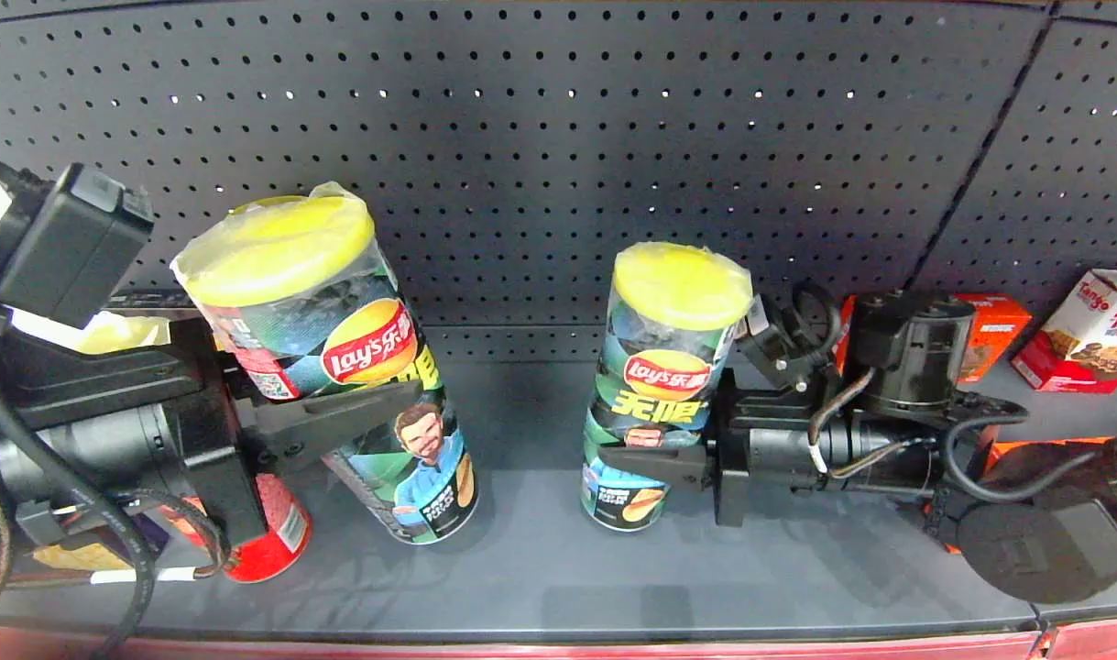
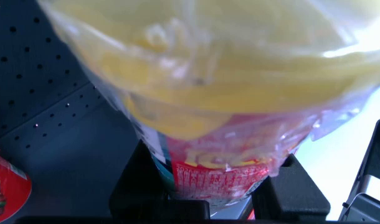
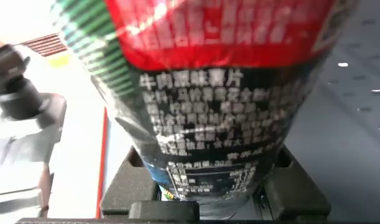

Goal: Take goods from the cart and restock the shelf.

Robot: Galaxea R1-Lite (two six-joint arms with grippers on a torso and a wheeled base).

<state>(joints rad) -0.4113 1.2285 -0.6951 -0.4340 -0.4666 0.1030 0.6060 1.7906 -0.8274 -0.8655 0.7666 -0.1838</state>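
Two tall chip cans with yellow lids and plastic wrap are over the dark shelf. My left gripper is shut on the left chip can, which leans with its lid toward the left and its base low by the shelf floor. In the left wrist view this can rises from between the left gripper. My right gripper is shut on the middle chip can, which stands almost upright near the shelf's centre. The right wrist view shows that can close up, inside the right gripper.
A red can stands under the left arm near the front edge. An orange box and a red-and-white wafer box sit at the back right. The pegboard wall closes the back. Bare shelf lies between and before the two cans.
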